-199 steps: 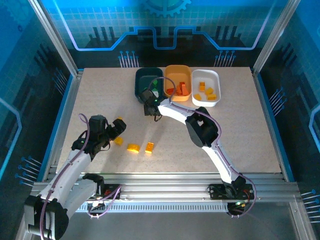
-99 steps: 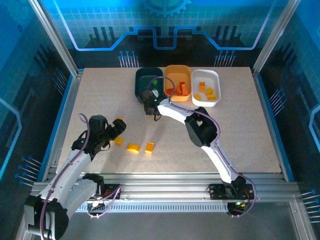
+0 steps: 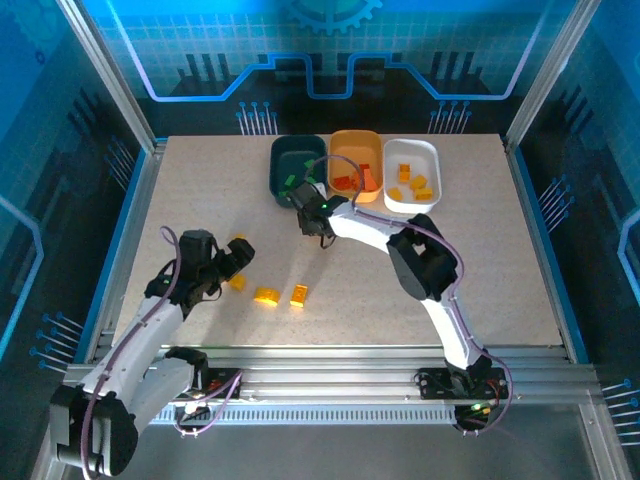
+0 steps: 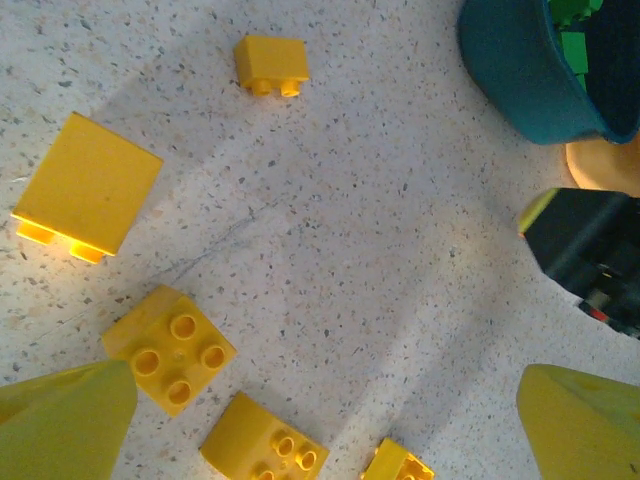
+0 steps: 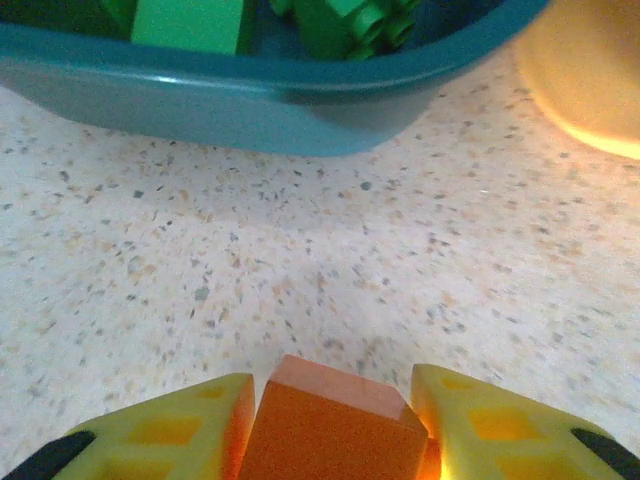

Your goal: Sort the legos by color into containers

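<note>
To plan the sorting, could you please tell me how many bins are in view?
3, side by side: a rounded dark teal plastic bin left, orange plastic bin middle, white plastic bin right; none seems hidden.

- We see a speckled beige table (image 3: pixel 500 280) across the middle of the top view.
- Silver metal posts (image 3: pixel 105 70) slant up at the upper left and upper right.
- Along the top stands a blue wall (image 3: pixel 200 50) printed with a grid and circuit-like lines.
- A ribbed metal rail (image 3: pixel 330 385) runs along the bottom.
- Bluish light tints both sides.
</note>
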